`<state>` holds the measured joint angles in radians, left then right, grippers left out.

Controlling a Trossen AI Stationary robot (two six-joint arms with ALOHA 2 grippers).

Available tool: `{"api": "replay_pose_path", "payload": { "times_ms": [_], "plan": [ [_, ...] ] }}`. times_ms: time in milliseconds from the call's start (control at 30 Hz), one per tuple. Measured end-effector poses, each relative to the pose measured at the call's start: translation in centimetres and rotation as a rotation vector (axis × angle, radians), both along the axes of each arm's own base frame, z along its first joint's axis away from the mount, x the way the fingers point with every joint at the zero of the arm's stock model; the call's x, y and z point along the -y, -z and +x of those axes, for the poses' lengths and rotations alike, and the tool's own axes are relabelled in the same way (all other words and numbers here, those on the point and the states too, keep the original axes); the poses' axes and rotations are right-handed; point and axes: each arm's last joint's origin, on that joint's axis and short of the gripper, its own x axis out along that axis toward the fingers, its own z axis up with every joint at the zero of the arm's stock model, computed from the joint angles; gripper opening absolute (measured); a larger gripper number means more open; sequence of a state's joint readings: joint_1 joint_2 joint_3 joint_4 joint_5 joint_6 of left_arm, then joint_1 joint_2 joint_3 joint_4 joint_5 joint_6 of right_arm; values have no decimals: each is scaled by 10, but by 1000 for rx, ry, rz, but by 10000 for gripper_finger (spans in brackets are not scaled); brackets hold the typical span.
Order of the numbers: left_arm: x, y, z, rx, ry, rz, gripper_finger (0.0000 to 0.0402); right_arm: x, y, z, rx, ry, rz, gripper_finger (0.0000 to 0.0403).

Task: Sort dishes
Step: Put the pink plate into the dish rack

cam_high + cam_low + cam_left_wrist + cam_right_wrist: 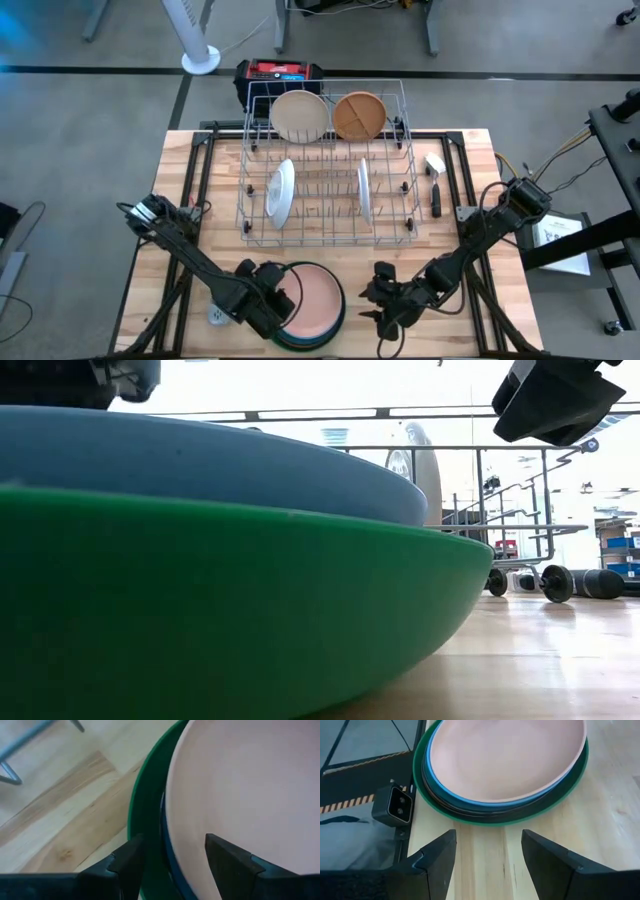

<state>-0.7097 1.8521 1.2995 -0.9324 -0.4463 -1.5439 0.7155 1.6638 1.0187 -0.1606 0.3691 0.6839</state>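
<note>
A stack of dishes sits near the table's front edge: a pink plate (312,300) on top, a blue one (167,862) under it and a large green one (570,780) at the bottom, resting on the wood. My left gripper (274,300) is open at the stack's left rim. One finger (127,865) stands outside over the green rim, the other (225,865) over the pink plate, with the pink and blue rims between them. My right gripper (385,303) is open over bare wood just right of the stack, pointing at it (487,855).
A silver wire rack (330,175) fills the table's middle and far side. It holds a cream plate (299,115), a brown plate (358,115) and two white plates on edge (282,190). A small grey gadget (392,805) lies left of the stack, and a black-handled utensil (435,190) lies right of the rack.
</note>
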Motion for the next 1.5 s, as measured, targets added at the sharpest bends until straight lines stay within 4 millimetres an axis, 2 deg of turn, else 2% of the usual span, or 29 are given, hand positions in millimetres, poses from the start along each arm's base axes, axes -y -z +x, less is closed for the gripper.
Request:
{"api": "replay_pose_path", "payload": {
  "times_ms": [300,733,1000,1167,1333,1500],
  "plan": [
    [1,5,1,-14,-10,-4,160,0,-1,0,7,-1,5,211],
    [3,-5,3,-19,-9,1,105,-1,-1,1,11,-4,4,214],
    [3,-13,4,-28,-8,10,43,-1,-1,1,13,-4,5,215],
    [6,-30,5,-36,-1,22,5,-1,-1,1,13,-4,5,217],
    [9,-43,8,7,19,42,4,-1,-1,1,17,1,1,211],
    [7,-42,9,14,-17,38,6,-1,-1,1,18,1,1,215]
  ]
}}
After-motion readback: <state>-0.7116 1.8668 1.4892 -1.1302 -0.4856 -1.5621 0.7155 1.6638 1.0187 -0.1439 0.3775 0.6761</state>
